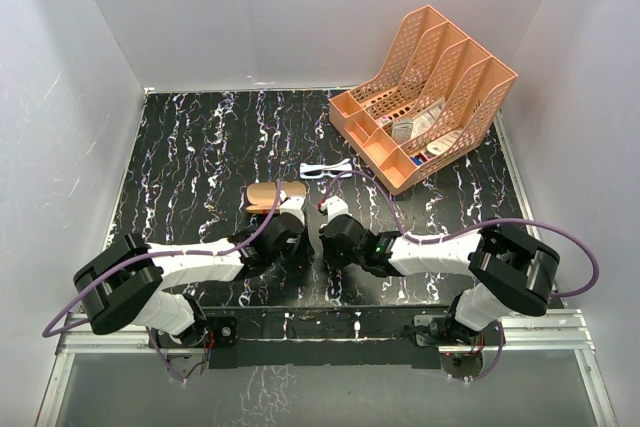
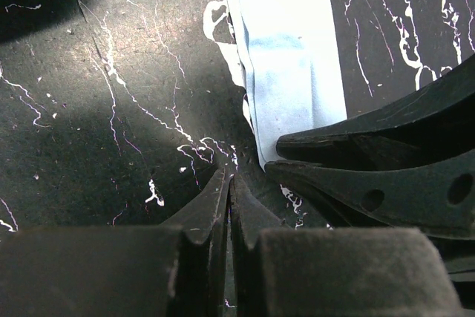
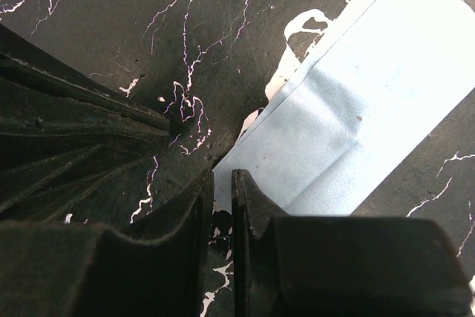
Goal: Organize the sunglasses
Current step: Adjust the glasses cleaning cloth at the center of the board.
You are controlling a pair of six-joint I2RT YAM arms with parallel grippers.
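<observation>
Your left jaws point(image 2: 228, 183) are pressed together with nothing between them, tips low over the black marbled worktop point(image 1: 200, 147). At their 11 o'clock in the top view lies the brown plaid case point(image 1: 275, 195). The folded light blue cloth point(image 3: 349, 124) lies flat between your two arms, at 1 o'clock from the left jaws in the left wrist view.

Your right jaws point(image 3: 223, 180) stand a narrow slit apart, and the cloth's near corner reaches right up to their tips. That corner is not pinched yet.

The sunglasses point(image 1: 327, 169) lie on the worktop beyond both arms. They are at about 1 o'clock from your left jaws and 12 o'clock from your right, apart from both and touched by neither. At their 2 o'clock stands the orange file organizer point(image 1: 425, 97).
</observation>
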